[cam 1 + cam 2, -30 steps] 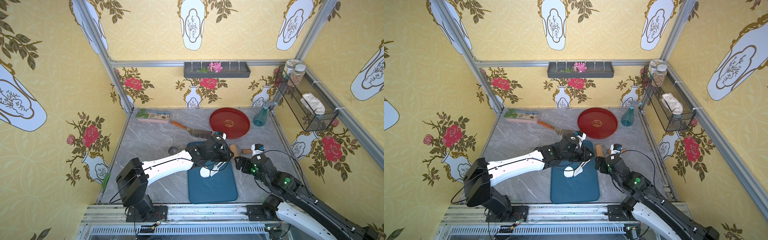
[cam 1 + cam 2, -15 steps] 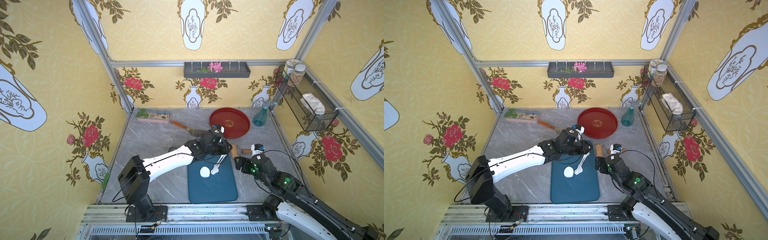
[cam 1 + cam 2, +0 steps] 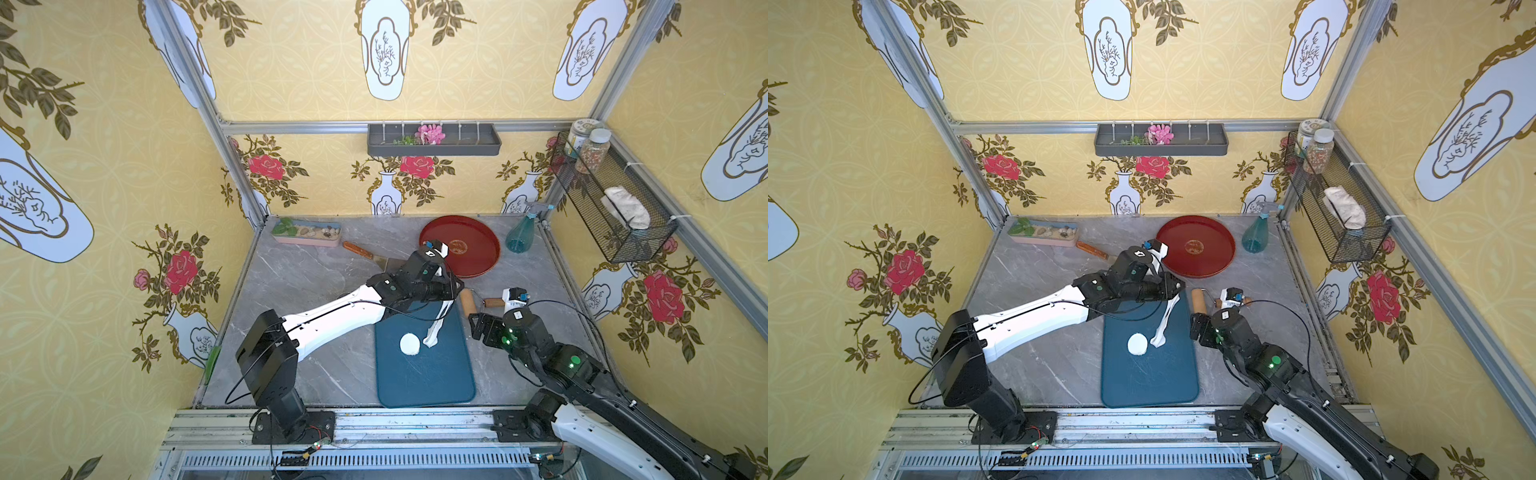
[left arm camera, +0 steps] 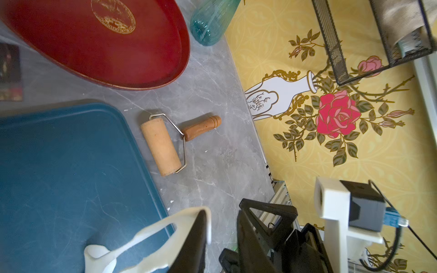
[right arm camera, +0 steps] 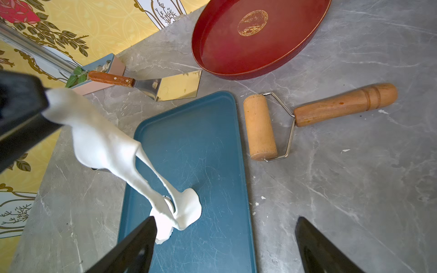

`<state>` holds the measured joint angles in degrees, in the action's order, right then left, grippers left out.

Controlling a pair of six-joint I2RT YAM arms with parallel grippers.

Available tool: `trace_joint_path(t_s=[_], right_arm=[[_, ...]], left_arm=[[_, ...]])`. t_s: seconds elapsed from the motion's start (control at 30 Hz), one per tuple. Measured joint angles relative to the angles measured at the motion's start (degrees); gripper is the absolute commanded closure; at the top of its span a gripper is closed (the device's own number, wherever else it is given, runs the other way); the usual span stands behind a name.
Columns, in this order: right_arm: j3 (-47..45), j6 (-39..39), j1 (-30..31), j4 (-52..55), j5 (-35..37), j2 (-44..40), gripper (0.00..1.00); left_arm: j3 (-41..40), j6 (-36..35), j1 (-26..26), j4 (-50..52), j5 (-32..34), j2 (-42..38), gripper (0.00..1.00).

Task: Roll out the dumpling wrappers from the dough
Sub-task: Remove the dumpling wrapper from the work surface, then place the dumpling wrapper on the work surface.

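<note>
Over the last second the left gripper (image 3: 446, 300) had risen slightly over the blue board (image 3: 424, 382) and moved toward the board's far right corner. Its jaws were partly closed on the ragged dough scrap (image 3: 437, 322). The scrap had not come away clean. It had stretched into a long thin band, split into 2 strings in the right wrist view (image 5: 106, 146), and its lower end still sat on the board.

The dumpling wrapper (image 3: 409, 344), 1 small round disc, lay flat near the middle of the board, a little toward its left edge. It had not shifted in that second. The scrap's foot rested just beside it on the right. In the right wrist view the foot seemed to touch or overlap the disc's edge (image 5: 163, 224), and whether the 2 pieces were still joined could not be told.

The right gripper (image 3: 478, 326) hovered just off the board's right edge, jaws spread wide and holding nothing. It was near the wooden roller (image 3: 467, 302), which lay on the table beside the board's far right corner.

This looked like the clearing-away step: the disc was cut and the leftover was being peeled off. The sticky foot was the risk, since more pull could drag or warp the wrapper. The lift probably needed to go on gently until the foot let go.
</note>
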<state>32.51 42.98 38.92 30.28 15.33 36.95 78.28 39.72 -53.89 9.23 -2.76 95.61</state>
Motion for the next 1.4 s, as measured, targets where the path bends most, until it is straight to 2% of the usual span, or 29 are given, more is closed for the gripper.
trace_joint_path(t_s=[0.4, 0.77, 1.1, 1.27, 1.4], right_arm=[[0.02, 0.00, 0.00, 0.09, 0.22, 0.44, 0.07], [0.66, -0.83, 0.00, -0.13, 0.76, 0.90, 0.06], [0.85, -1.03, 0.00, -0.72, 0.72, 3.43, 0.06], [0.87, -1.03, -0.02, -3.61, -0.81, 5.81, 0.03], [1.62, -1.03, -0.59, -6.54, -3.58, 9.33, 0.01]], left_arm=[[4.11, -2.56, 0.90, 1.03, 0.00, -1.14, 0.73], [4.28, -5.27, 6.05, 1.79, -1.55, -0.55, 0.72], [-1.16, -8.17, 9.77, 3.52, -3.69, 2.54, 0.69], [-4.26, -9.29, 11.10, 3.69, -4.13, 2.38, 0.62], [-6.43, -9.75, 12.24, 3.06, -5.03, 1.55, 0.46]])
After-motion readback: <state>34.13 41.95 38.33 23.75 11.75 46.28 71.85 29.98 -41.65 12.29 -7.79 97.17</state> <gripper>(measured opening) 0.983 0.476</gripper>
